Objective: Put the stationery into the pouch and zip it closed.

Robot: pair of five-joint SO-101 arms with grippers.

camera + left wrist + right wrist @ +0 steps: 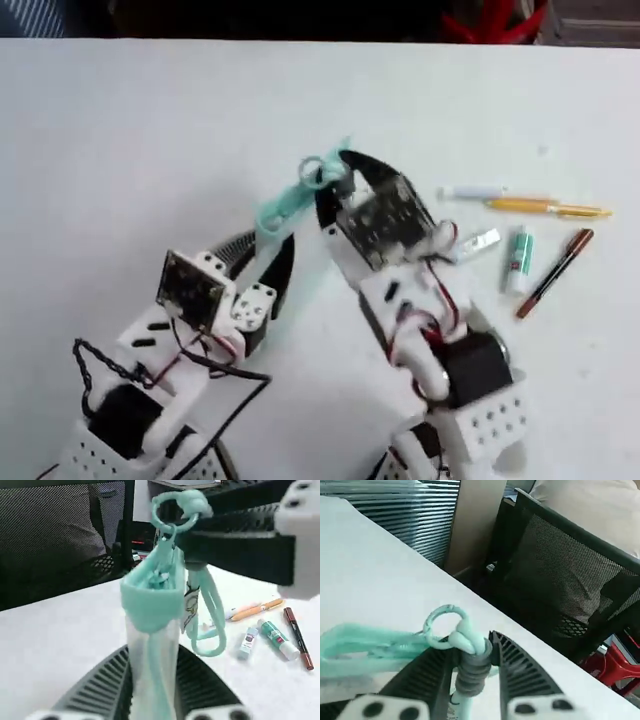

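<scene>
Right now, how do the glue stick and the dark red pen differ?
The glue stick is short and thick; the dark red pen is long and thin. The glue stick is green with a white end; the pen is dark red. Both lie on the table, outside the pouch.

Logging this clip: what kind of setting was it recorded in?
Probably an office or lab workroom. A plain white table serves as the bench, a black mesh office chair stands just past its edge, and what look like slatted window blinds hang beyond it.
</scene>
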